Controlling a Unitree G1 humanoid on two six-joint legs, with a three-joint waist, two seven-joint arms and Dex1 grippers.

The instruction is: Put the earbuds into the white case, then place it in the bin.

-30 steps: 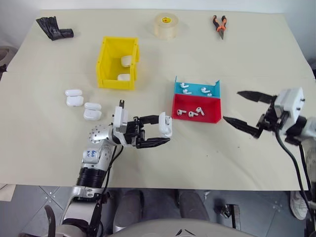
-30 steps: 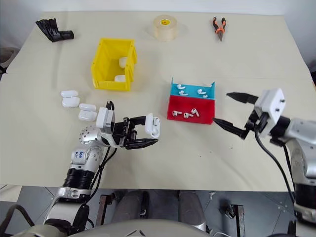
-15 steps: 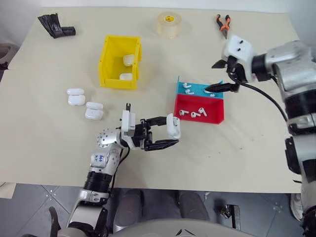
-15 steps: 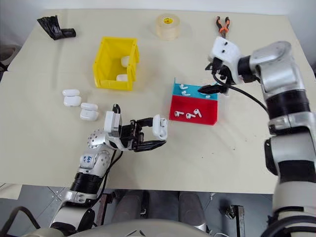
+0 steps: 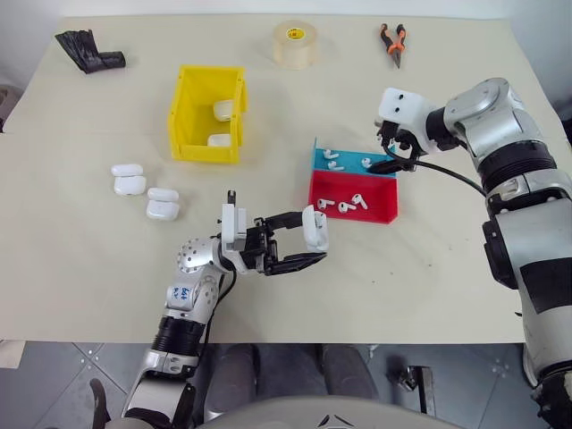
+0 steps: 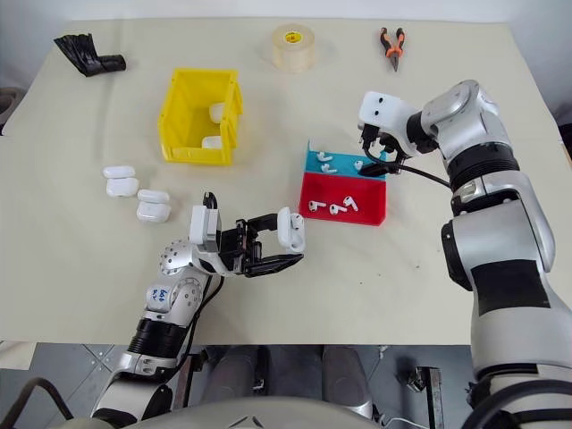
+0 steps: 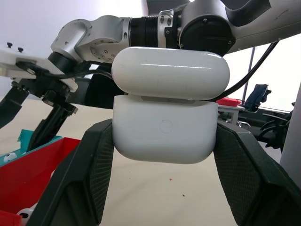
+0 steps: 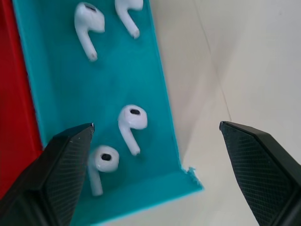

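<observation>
Right gripper: jaws wide above blue tray half.
Earbuds: tiny, glossy, slippery; likely best pinched across the stem.
Left gripper: clamps white case, tray's 7 o'clock.
Bin: 10 o'clock.

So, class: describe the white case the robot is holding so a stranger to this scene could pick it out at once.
Start from the yellow bin on the table, then come toward the table's near edge to the left gripper. The white case is clamped between its black fingers with the lid ajar, off the table, unlike the open cases lying left of it.
</observation>
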